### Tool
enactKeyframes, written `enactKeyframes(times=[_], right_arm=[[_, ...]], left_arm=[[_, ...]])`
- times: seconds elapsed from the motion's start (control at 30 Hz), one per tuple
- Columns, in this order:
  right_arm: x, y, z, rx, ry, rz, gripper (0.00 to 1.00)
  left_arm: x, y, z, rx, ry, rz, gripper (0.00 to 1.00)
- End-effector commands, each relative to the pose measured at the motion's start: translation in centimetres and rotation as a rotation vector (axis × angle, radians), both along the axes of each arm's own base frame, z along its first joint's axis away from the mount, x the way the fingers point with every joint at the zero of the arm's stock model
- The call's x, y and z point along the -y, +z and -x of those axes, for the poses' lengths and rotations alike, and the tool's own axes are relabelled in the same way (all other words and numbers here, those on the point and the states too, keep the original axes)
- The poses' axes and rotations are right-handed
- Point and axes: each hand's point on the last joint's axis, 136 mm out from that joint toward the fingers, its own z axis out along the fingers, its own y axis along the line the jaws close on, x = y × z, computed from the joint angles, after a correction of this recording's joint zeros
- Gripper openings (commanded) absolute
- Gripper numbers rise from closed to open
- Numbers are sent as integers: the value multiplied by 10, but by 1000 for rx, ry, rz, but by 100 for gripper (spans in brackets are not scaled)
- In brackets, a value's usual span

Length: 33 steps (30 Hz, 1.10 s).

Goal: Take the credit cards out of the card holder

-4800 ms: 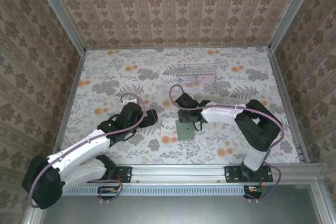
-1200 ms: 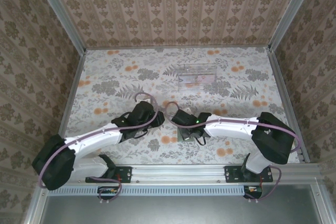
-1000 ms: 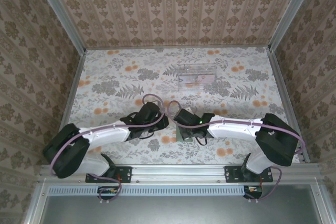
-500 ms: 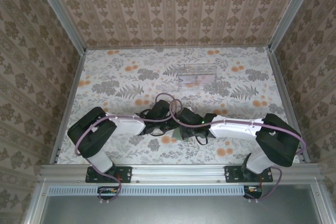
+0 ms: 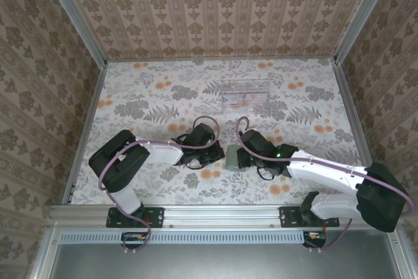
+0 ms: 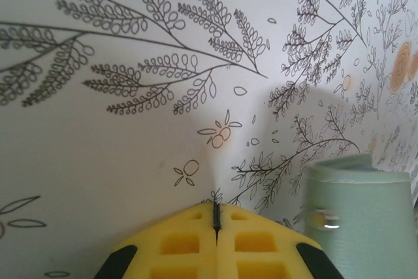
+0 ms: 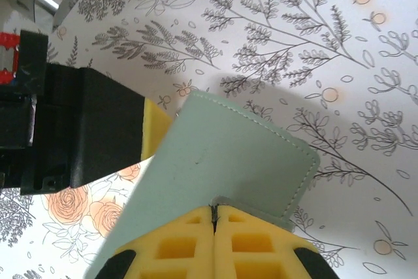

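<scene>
Start left of centre in the overhead view. Your left gripper (image 5: 216,155) has its yellow foam pads pressed flat together with nothing between them. It sits low over the floral table cover (image 5: 144,96), just beside the holder.

Right next to it, in the lower middle of that frame, is the flat, soft, pale grey-green card holder with stitched edges (image 7: 225,155). In the left wrist view its near edge curls up off the table and shows a small snap stud.

To the right of that, your right gripper (image 7: 215,213) is clamped on the holder's edge, pads closed on the fabric.

Handling-wise, I'd treat it as light and floppy. It'll bend and drag along rather than stay put, so one arm has to pin it. The credit cards are probably tucked in the pockets. They should be stiff but thin and slick, so pinch one by an exposed short edge and slide it straight out along the slot.
</scene>
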Motion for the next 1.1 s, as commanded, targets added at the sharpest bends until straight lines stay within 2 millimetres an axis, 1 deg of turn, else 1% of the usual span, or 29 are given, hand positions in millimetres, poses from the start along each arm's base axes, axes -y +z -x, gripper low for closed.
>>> enactKeyframes(times=[0.0,0.07,0.17,0.2,0.27,0.33,0.4,0.47,0.5,0.57,0.7,0.77,0.83,0.9,0.93,1.07], right_arm=[[9,-5,5,-26,-18,-7,0],[10,-5,5,-23,-22,-10,0],[8,-11,3,-32,-24,-18,0],[5,-14,3,-41,-20,-22,0],[1,-20,3,-61,-15,-23,0],[-3,-26,2,-75,-10,-26,0],[-5,-32,2,-85,-7,-27,0],[-7,-35,2,-94,-5,-27,0],[-7,-36,2,-94,-4,-27,0],[-7,-37,2,-96,-5,-24,0],[-5,-36,2,-92,-8,-22,0],[-5,-36,3,-93,-7,-22,0],[-4,-37,4,-95,-7,-19,0],[-3,-35,5,-92,-7,-22,0],[-2,-34,5,-86,-10,-25,0],[10,-24,4,-57,-35,-53,0]], left_arm=[[-18,-23,9,-58,13,-100,0],[-17,-15,7,-37,9,-85,0],[-17,6,1,38,1,-83,0],[-17,14,0,68,-7,-86,2],[-11,29,-1,115,-34,-62,1],[0,45,0,150,-64,-5,0],[16,58,2,175,-102,71,0],[30,66,4,183,-134,125,0],[36,66,4,179,-148,139,0],[43,62,6,156,-165,144,0],[55,44,10,80,-184,156,0],[53,30,12,35,-176,120,0],[43,10,15,-17,-163,24,0],[25,-8,18,-64,-131,-80,0],[18,-14,19,-83,-115,-105,0],[4,-26,18,-118,-72,-127,0]])
